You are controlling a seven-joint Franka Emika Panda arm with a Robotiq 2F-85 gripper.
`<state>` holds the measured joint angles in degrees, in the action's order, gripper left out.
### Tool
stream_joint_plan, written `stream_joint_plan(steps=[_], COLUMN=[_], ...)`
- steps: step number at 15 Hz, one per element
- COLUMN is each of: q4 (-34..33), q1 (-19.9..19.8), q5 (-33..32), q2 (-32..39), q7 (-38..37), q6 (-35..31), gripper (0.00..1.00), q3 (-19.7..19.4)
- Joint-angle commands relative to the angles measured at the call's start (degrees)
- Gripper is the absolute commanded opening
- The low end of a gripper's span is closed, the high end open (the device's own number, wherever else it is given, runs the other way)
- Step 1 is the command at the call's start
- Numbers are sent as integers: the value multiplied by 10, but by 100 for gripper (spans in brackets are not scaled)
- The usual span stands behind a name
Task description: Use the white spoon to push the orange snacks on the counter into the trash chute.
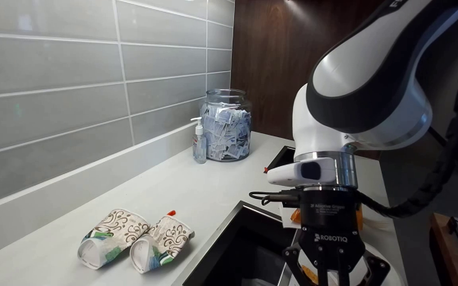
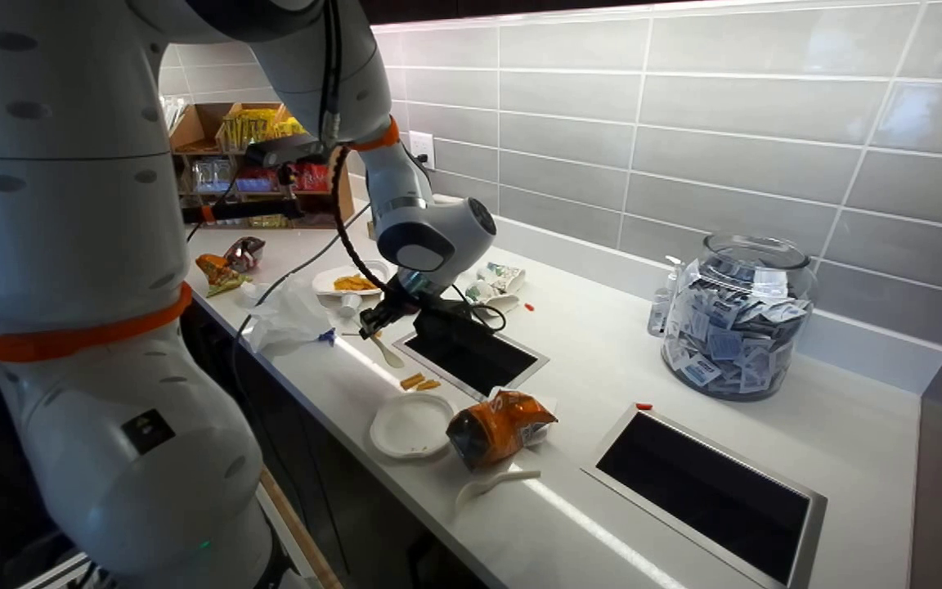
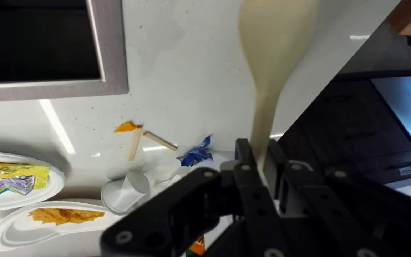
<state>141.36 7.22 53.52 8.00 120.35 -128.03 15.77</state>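
Note:
My gripper (image 3: pixel 258 147) is shut on the handle of the white spoon (image 3: pixel 275 46), whose bowl points away from the fingers. In an exterior view the gripper (image 2: pixel 373 321) holds the spoon (image 2: pixel 390 353) low beside a dark opening; any contact with the counter (image 2: pixel 602 335) is unclear. Loose orange snack pieces (image 2: pixel 419 382) lie on the counter between that opening and the plate. A shiny orange snack bag (image 2: pixel 508 425) lies beside them. Two dark openings have metal rims, the near one (image 2: pixel 540 360) and a farther one (image 2: pixel 814 523); I cannot tell which is the trash chute.
A white plate (image 2: pixel 412 425) and another pale spoon (image 2: pixel 495 483) lie by the bag. Two crushed speckled cups (image 1: pixel 115 236) lie behind the near opening. A glass jar (image 1: pixel 229 131) and pump bottle (image 1: pixel 199 145) stand at the wall. Broken sticks (image 3: pixel 159 140) and a blue wrapper (image 3: pixel 196 153) lie nearby.

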Motion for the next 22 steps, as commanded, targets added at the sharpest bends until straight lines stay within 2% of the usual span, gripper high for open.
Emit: stream_joint_plan(steps=[1,7,22], q4=[0,4,8], q1=[14,17,15], q5=[-24,-14,-20], q2=[7,13,43], q7=[21,88,112], q6=[0,-6,-1], gripper=[3,3,3], q3=[-12,-10,-18])
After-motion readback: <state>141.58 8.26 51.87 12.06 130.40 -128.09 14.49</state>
